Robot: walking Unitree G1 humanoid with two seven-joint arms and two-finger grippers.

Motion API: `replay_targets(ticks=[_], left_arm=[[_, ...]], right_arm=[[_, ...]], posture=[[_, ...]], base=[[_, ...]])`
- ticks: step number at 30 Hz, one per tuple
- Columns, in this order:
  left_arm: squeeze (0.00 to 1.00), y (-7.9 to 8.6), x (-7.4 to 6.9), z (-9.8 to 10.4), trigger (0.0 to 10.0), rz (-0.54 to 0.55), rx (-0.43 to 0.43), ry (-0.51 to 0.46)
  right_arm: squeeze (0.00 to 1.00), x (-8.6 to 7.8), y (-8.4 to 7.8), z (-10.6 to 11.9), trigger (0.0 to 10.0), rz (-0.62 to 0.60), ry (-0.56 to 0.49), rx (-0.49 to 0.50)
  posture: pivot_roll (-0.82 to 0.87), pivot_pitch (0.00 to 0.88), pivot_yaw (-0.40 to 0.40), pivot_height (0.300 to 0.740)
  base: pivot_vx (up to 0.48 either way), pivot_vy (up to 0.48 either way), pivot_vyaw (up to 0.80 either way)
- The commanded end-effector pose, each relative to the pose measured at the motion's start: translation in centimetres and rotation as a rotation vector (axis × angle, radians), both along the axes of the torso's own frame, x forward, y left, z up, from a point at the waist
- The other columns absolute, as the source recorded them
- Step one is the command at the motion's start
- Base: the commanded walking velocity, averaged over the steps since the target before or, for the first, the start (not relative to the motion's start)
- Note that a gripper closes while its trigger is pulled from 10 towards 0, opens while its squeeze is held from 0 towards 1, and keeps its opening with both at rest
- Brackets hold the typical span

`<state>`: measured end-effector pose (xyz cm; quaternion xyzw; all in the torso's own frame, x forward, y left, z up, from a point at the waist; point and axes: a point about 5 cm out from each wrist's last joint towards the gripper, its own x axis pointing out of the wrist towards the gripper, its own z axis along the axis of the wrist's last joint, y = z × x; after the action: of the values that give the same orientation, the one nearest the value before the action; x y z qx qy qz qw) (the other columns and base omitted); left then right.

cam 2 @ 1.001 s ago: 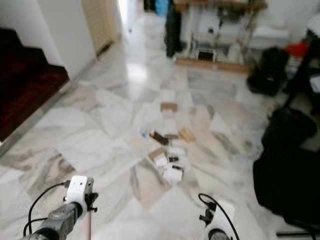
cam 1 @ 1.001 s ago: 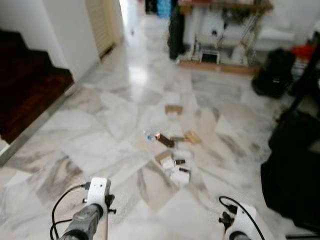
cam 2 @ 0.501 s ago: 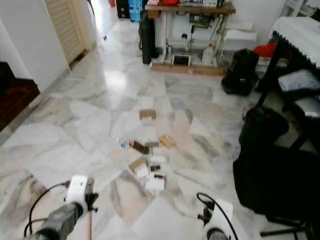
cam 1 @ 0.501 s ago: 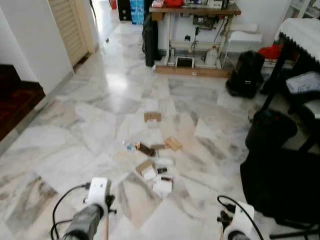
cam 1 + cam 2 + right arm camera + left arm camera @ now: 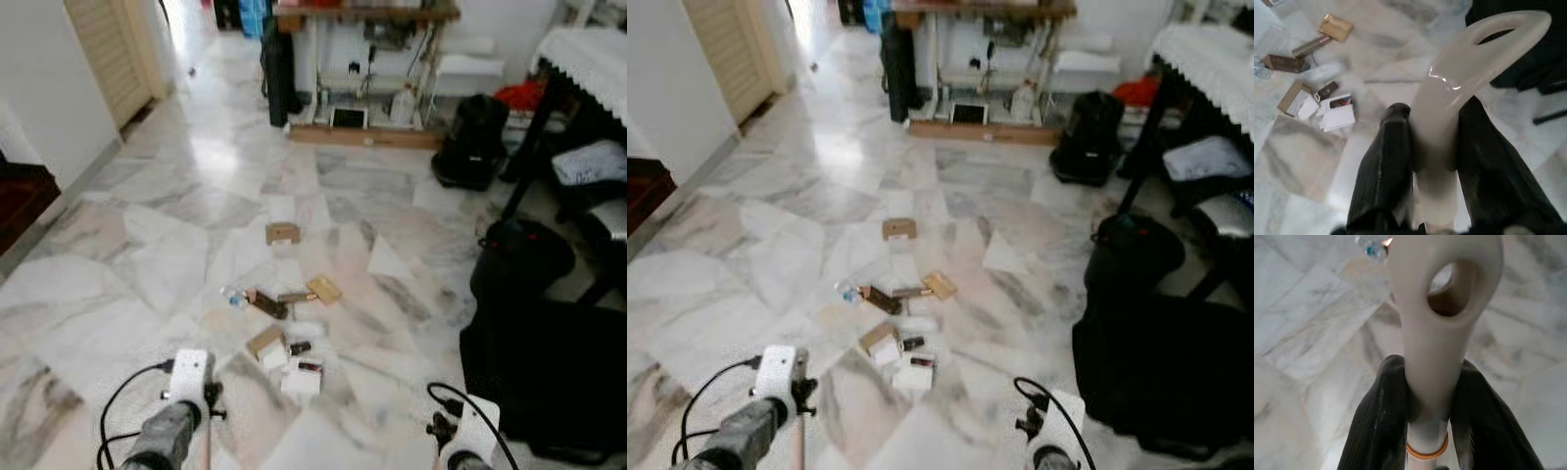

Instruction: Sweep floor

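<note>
Even, bright daylight is noted throughout, strongest from the far doorway, where a glare patch is thrown on the marble floor (image 5: 220, 152). Slight softness is observed across both head views. In the wrist views, the near white handle (image 5: 1442, 333) is rendered blurred, with a small highlight.

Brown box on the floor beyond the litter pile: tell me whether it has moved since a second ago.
No. The brown box keeps its place on the marble, just beyond the litter pile; the whole picture shifted because the camera moved.
</note>
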<state>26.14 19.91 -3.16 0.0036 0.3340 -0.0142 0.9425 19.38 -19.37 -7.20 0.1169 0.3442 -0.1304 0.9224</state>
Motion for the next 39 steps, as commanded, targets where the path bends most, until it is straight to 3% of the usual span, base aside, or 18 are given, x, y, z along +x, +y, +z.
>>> replay_targets(ticks=[1, 16, 28, 39], left_arm=[[0.0, 1.0, -0.3, 0.0, 10.0, 0.029, 0.008, 0.004], [0.0, 1.2, -0.6, -0.2, 10.0, 0.053, 0.005, 0.006], [0.0, 1.0, 0.2, 0.5, 10.0, 0.048, 0.003, -0.048], [0.0, 2.7, 2.7, 3.4, 10.0, -0.031, 0.116, -0.176]], right_arm=[[0.0, 1.0, 1.0, 0.4, 10.0, 0.015, -0.037, 0.032], [0.0, 1.7, 0.1, 1.0, 10.0, 0.022, -0.063, 0.008], [0.0, 2.9, -0.6, 2.0, 10.0, 0.067, -0.117, -0.049], [0.0, 4.5, -3.4, 4.0, 10.0, 0.142, -0.165, -0.314]], posture=[[0.06, 0.006, -0.022, 0.74], [0.06, 0.016, -0.036, 0.74], [0.04, 0.021, -0.058, 0.74], [0.05, 0.038, -0.042, 0.74]], base=[[0.311, 0.0, 0.0], [0.299, 0.0, 0.0], [0.0, 0.0, 0.0], [0.0, 0.0, 0.0]])
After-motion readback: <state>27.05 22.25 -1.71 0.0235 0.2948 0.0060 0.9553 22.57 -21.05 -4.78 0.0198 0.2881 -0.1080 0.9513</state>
